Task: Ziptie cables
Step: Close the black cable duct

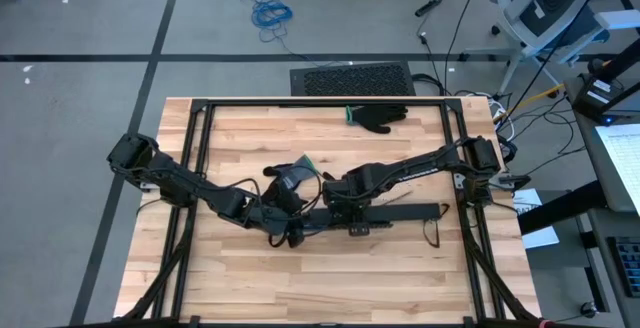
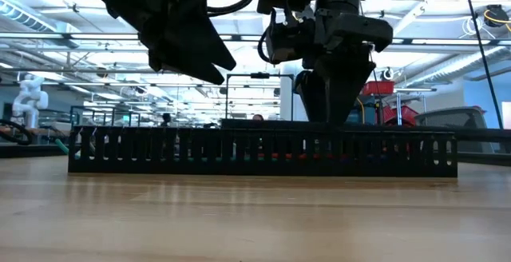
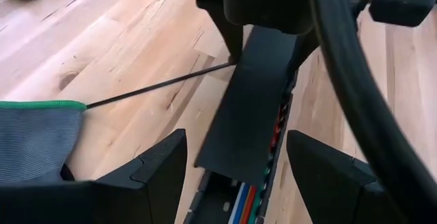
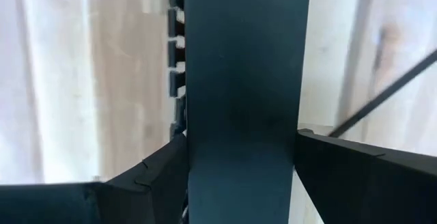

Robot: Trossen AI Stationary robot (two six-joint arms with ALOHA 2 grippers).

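Observation:
A long black slotted channel (image 1: 400, 213) (image 2: 263, 150) lies flat on the wooden table. Inside it run the cables (image 3: 247, 200), white, red, blue and green, showing at its uncovered end and through its side slots. A flat black cover strip (image 3: 246, 108) lies along the channel's top. My right gripper (image 1: 352, 213) (image 4: 242, 142) points down over it, shut on the strip. My left gripper (image 1: 292, 228) (image 3: 235, 159) hovers open above the channel's uncovered end, a finger on either side, touching nothing. A thin black ziptie (image 3: 157, 87) lies flat on the wood beside the channel. My right gripper pinches the cover strip by its two long edges (image 4: 194, 149) between its two fingers. The fingers (image 2: 335, 106) come from above, pointing down, and lie across the strip. The strip runs along the top of the channel; whether it rests on it I cannot tell.
A grey glove with a green cuff (image 3: 34, 138) (image 1: 295, 173) lies close by the left gripper. A black glove (image 1: 380, 118) lies near the table's far edge. Black frame rails (image 1: 195, 168) run along the table's sides. Bare wood lies toward the near edge (image 1: 330, 278).

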